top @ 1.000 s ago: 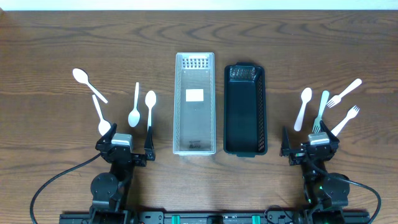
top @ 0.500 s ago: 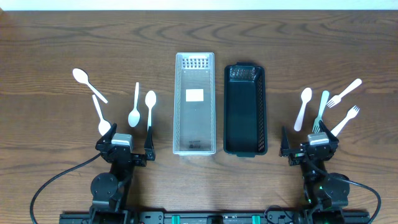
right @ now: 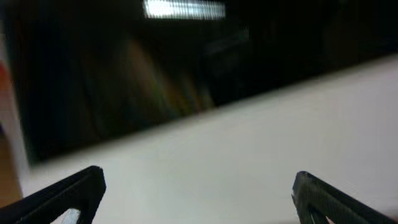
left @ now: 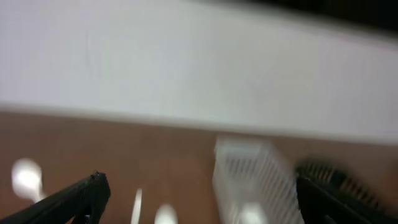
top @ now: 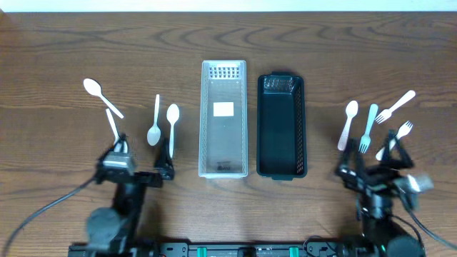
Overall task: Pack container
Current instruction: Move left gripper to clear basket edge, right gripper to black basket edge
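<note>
A clear container [top: 223, 118] and a black container [top: 281, 125] stand side by side at the table's middle. White spoons lie at the left: one far left [top: 93, 88], one under my left arm [top: 111, 121], and two near the clear container [top: 155, 132] [top: 172, 116]. At the right lie a white spoon [top: 348, 121], a pale blue fork [top: 368, 128] and two white forks [top: 395, 106] [top: 401, 130]. My left gripper [top: 141, 160] is open and empty at the front left. My right gripper [top: 371, 160] is open and empty at the front right. The left wrist view is blurred and shows the clear container [left: 252, 180] and spoons [left: 165, 213].
The table's far edge meets a white wall at the top of the overhead view. The right wrist view is blurred and shows only wall and a dark area above.
Both arms have begun to move and lift. The left gripper shifted slightly left, the right gripper swung right towards the forks. The cutlery and containers have not moved.
</note>
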Controlling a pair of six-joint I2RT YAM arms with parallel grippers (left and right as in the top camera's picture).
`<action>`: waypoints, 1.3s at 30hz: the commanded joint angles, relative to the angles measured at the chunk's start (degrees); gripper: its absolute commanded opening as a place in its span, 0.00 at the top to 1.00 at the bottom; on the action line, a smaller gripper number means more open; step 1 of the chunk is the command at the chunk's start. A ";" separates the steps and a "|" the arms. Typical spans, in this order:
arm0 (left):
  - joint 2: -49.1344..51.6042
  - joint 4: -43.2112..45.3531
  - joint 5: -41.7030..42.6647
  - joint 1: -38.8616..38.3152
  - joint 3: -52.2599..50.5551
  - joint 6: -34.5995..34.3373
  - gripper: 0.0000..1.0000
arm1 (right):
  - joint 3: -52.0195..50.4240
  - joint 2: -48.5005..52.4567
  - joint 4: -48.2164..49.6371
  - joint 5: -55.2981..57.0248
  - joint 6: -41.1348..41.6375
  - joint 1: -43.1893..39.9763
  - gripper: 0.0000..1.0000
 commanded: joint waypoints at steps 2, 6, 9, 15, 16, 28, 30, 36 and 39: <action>11.96 -1.79 0.81 0.35 13.44 3.89 0.02 | 7.72 3.56 -3.85 2.21 1.38 0.37 0.01; 27.78 -6.51 0.81 0.33 23.98 3.89 0.02 | 18.45 13.03 -16.11 -1.68 -8.48 0.37 0.01; 39.65 -10.03 0.81 0.35 31.43 3.89 0.02 | 25.99 23.26 -22.91 -3.04 -13.55 0.37 0.01; 58.75 -17.92 0.81 0.35 42.16 4.74 0.02 | 38.66 43.95 -33.18 -5.05 -17.97 0.37 0.01; 61.29 -19.06 0.81 0.35 43.30 5.73 0.02 | 40.85 47.50 -35.17 -5.84 -19.32 0.37 0.01; 77.07 -24.87 2.51 0.35 45.99 7.13 0.02 | 57.53 80.76 -60.57 -6.23 -24.61 0.26 0.01; 78.36 -25.05 2.47 0.35 45.99 7.15 0.02 | 57.53 83.36 -60.48 -6.19 -24.61 0.26 0.01; 81.61 -25.99 2.47 0.33 45.97 7.10 0.06 | 57.53 85.88 -60.52 -6.14 -24.61 0.26 0.22; 83.84 -27.06 2.47 0.33 45.92 7.08 0.17 | 57.51 86.66 -60.76 -5.73 -24.61 0.26 0.30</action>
